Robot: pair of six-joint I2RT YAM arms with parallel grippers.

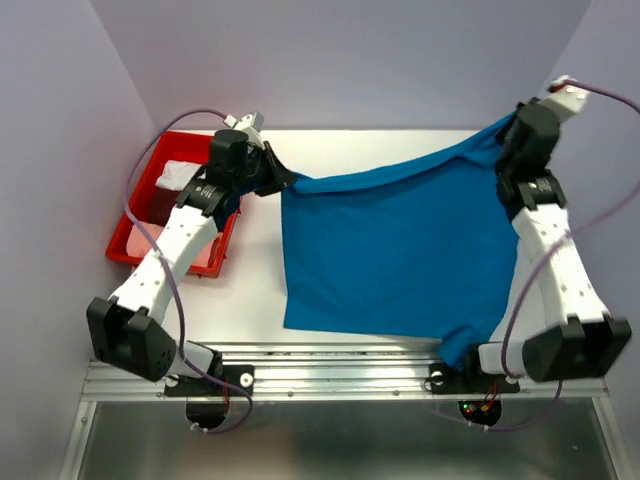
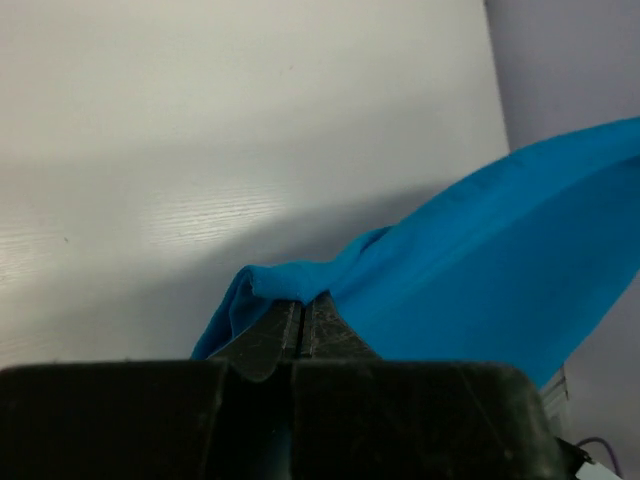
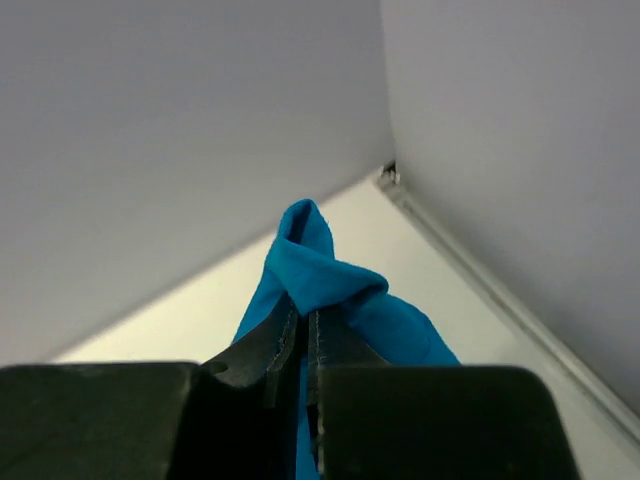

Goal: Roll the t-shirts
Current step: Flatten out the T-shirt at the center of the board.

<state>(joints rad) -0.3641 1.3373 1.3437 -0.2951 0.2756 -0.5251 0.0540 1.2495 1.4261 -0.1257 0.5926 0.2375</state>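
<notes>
The left claw [image 2: 302, 312] is pinched shut on one bunched corner of the single blue t-shirt [image 1: 400, 250], the right claw [image 3: 305, 322] on another; the soft, smooth cloth hangs stretched between both, over the white bench [image 1: 255, 285]. One red plastic tray [image 1: 118, 252] stands at left

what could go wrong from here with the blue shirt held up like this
Left jaws and right jaws each pinch just a small bunch of the blue t-shirt, so a corner may slip free. Its near corner reaches the right arm's base, where it might snag. The left arm hangs over the red tray and could bump it.
</notes>
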